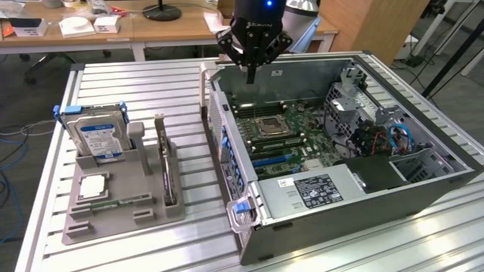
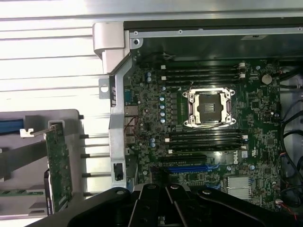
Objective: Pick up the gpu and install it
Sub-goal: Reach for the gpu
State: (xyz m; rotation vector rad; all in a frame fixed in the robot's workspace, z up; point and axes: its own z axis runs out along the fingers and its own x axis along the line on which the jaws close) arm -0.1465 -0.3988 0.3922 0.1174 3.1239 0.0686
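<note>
Exterior view shows the gripper (image 1: 250,73) hanging above the open computer case (image 1: 423,190), its 2 fingers pressed together and holding nothing. The gpu (image 1: 165,170) stands on its edge in the gray holder (image 1: 121,214) on the table (image 1: 136,85), near the hard drive (image 1: 98,139), well apart from the gripper.
</note>
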